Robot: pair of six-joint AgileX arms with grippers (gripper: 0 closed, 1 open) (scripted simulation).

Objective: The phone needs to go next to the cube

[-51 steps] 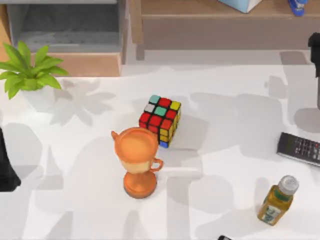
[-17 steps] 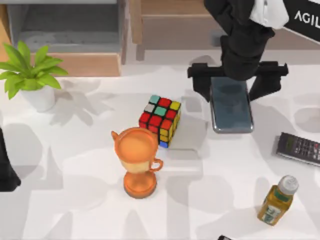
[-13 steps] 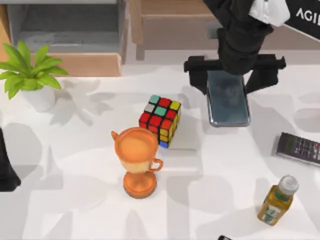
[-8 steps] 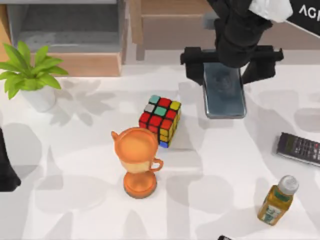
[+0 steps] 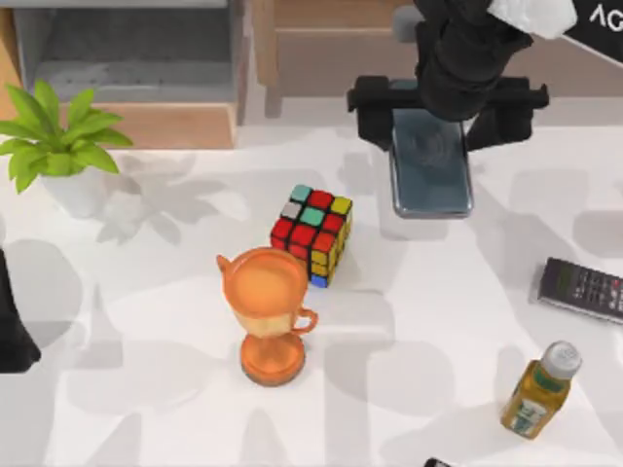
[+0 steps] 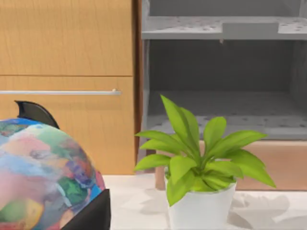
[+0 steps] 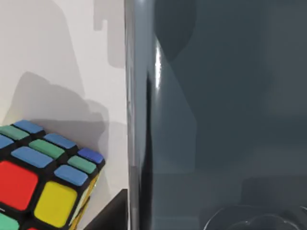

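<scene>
The cube (image 5: pixel 313 232), black-framed with red, teal, yellow and grey stickers, rests on the white table (image 5: pixel 175 409) near its middle. The phone (image 5: pixel 431 167), a glossy dark grey slab, hangs above the table to the right of the cube and farther back. My right gripper (image 5: pixel 443 105) reaches in from the back and is shut on the phone, with a black finger on each long side. The right wrist view shows the phone (image 7: pixel 216 110) close up with the cube (image 7: pixel 43 187) beside and below it. My left arm (image 5: pixel 10 331) is parked at the left edge.
An orange trophy cup (image 5: pixel 268 311) stands touching the cube's front left. A potted plant (image 5: pixel 54 146) sits at the back left, a black remote (image 5: pixel 584 289) and a juice bottle (image 5: pixel 540 389) at the right. Shelves line the back. A globe (image 6: pixel 38 177) is near the left wrist.
The right arm came into view carrying the phone. Over the last second it has carried the phone toward the back of the table and slightly left. The cube and cup stayed put.
</scene>
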